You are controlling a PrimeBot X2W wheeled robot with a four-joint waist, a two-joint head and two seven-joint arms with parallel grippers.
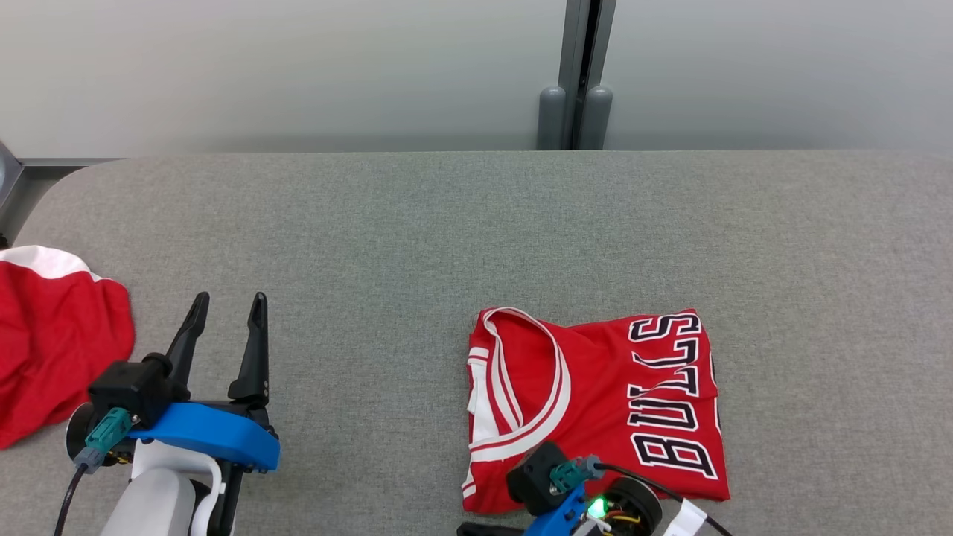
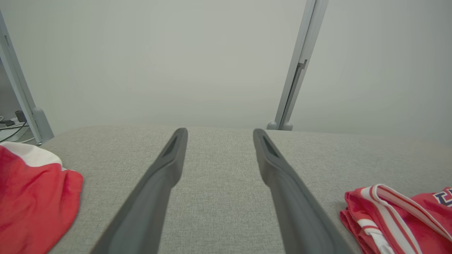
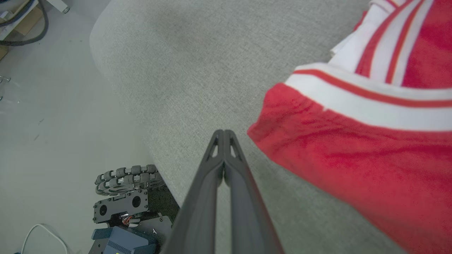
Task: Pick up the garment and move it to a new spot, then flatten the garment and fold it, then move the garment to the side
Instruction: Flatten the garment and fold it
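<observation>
The garment (image 1: 633,387) is a red jersey with white trim and "BULLS" lettering, lying folded into a flat rectangle on the grey table (image 1: 447,223), right of centre near the front edge. My left gripper (image 1: 229,301) hovers open and empty over bare table, well left of the jersey. The left wrist view has its fingers (image 2: 166,173) spread wide and the garment (image 2: 399,218) at lower right. My right gripper (image 3: 223,133) is shut on nothing, its tips just off the corner of the garment (image 3: 353,158), apart from it. Its wrist (image 1: 581,495) sits over the jersey's near edge.
A second red and white cloth (image 1: 52,342) lies bunched at the table's left edge, also in the left wrist view (image 2: 31,197). A grey post (image 1: 577,74) stands behind the table. The robot's base (image 3: 123,197) and the floor lie below the front edge.
</observation>
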